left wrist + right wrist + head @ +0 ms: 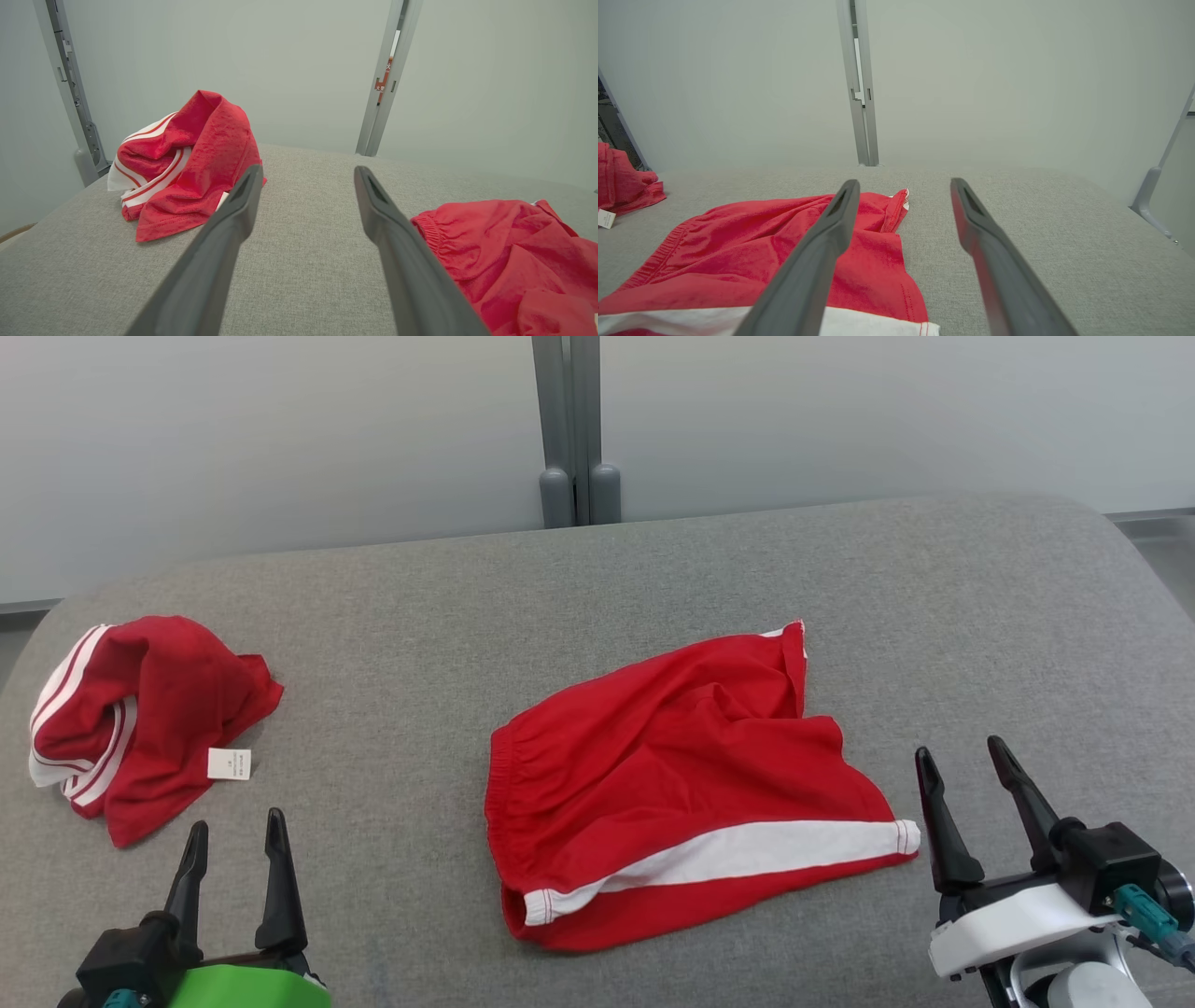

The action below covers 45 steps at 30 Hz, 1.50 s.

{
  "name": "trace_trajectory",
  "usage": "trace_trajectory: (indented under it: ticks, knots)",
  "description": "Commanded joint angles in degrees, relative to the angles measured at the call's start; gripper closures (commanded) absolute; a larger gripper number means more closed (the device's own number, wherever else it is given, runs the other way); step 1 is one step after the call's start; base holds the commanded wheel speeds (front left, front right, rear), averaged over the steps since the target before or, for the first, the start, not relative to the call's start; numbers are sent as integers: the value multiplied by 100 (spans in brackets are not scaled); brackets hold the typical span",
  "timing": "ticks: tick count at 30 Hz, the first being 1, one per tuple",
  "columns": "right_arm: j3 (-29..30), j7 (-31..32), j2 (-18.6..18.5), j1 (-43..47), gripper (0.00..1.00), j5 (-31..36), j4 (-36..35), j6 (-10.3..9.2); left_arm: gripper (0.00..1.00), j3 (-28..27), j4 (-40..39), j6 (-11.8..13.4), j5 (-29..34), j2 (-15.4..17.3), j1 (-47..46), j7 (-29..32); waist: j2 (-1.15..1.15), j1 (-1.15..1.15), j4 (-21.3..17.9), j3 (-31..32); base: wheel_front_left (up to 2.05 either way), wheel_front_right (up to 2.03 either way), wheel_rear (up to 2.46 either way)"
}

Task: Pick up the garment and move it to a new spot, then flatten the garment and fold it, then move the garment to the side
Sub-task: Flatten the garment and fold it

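Grey upholstered bench (653, 579) is carrying the garment (672, 775) at its middle, red with a white band and gathered waist, lying rumpled and half-spread, probably placed for flattening, while the right gripper (960, 751) near its corner and the left gripper (235, 821) are hovering with jaws spread, holding nothing.

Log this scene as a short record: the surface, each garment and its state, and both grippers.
surface: grey upholstered surface
centre garment: red shorts, spread out but wrinkled, white band along the near edge, elastic waistband toward the robot's left
left garment: crumpled red garment, bunched up, white stripes, white tag showing
left gripper: open, empty, between the two garments
right gripper: open, empty, beside the shorts' right corner
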State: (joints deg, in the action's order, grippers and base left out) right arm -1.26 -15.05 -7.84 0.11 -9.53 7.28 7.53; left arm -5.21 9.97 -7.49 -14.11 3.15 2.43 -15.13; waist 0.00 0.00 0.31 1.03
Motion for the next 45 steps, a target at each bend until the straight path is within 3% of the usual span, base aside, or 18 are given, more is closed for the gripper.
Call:
trace_trajectory:
  ticks: [1,23,32,45]
  knots:
    - [-20,-18,28,100,0,50,5,-9,0,4,17,2,36,35,91,-1,0,0,0,7,0,0,0]
    - [-290,-18,70,64,0,-26,31,-9,0,-59,117,2,356,99,26,-1,0,0,68,82,0,0,0]
    - [-456,-18,23,41,0,-572,100,-9,0,-80,212,2,161,112,-27,-1,0,0,104,101,0,0,0]
    - [-502,-18,-49,0,0,-613,168,-9,0,-70,285,2,108,130,-16,-1,0,0,92,106,0,0,0]
